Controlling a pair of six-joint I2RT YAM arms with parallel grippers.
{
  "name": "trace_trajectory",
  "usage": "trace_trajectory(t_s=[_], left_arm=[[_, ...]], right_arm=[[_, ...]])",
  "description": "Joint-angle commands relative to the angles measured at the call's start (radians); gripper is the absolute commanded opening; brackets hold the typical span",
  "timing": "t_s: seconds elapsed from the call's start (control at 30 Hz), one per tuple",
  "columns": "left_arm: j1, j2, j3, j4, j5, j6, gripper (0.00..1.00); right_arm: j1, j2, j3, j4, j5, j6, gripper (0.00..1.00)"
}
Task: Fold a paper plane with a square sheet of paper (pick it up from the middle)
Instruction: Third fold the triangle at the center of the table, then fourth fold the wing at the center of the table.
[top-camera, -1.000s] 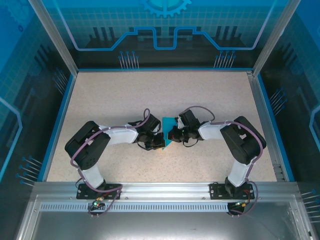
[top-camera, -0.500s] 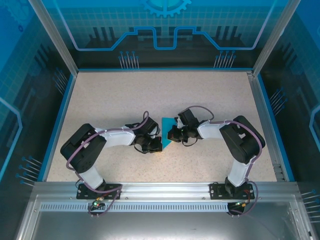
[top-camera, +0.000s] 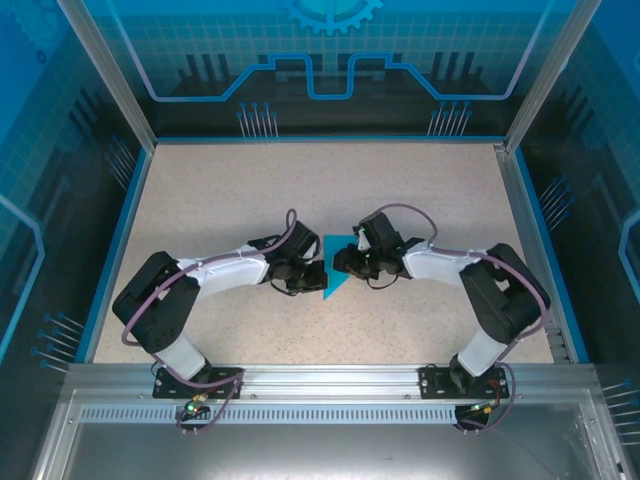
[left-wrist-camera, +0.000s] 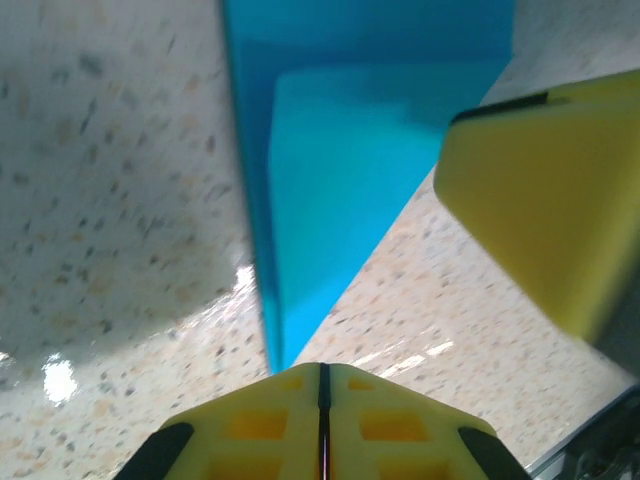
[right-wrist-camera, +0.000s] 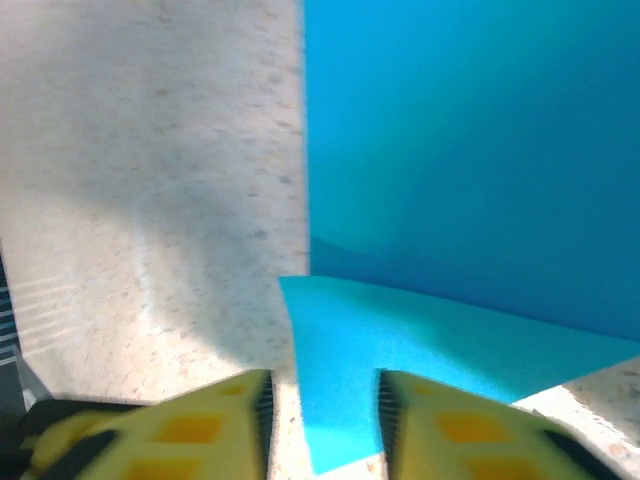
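Both my arms have swung their elbows outward over the past second, uncovering more of the bright cyan-blue sheet of thin paper (top-camera: 333, 270), folded to a point and lying mid-table. My left gripper (top-camera: 310, 277) is pressed closed at the point's tip; whether it pinches paper I cannot tell. My right gripper (top-camera: 343, 262) stands parted astride a raised flap. My wrists hide only parts of the sheet's side edges. Around it lie the speckled beige tabletop (top-camera: 420, 190) and blue-lit patterned enclosure walls (top-camera: 330, 60).
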Motion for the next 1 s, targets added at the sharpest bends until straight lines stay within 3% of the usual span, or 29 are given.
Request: trace_trajectory(t_s=[0.0,0.13,0.33,0.97], left_arm=[[-0.008,0.020,0.052,-0.001,-0.034,0.024,0.10],[-0.007,0.093,0.116,-0.005,-0.067,0.019,0.09],[-0.005,0.175,0.203,-0.074,-0.197,0.016,0.04],[-0.004,0.156,0.185,-0.091,-0.240,0.000,0.03]], right_arm=[[-0.039,-0.070,-0.042,-0.033,0.048,0.018,0.51],[-0.088,-0.118,-0.090,-0.058,0.074,0.021,0.60],[-0.128,-0.124,-0.124,-0.050,0.041,0.004,0.62],[-0.124,0.076,-0.050,0.117,-0.204,-0.091,0.40]])
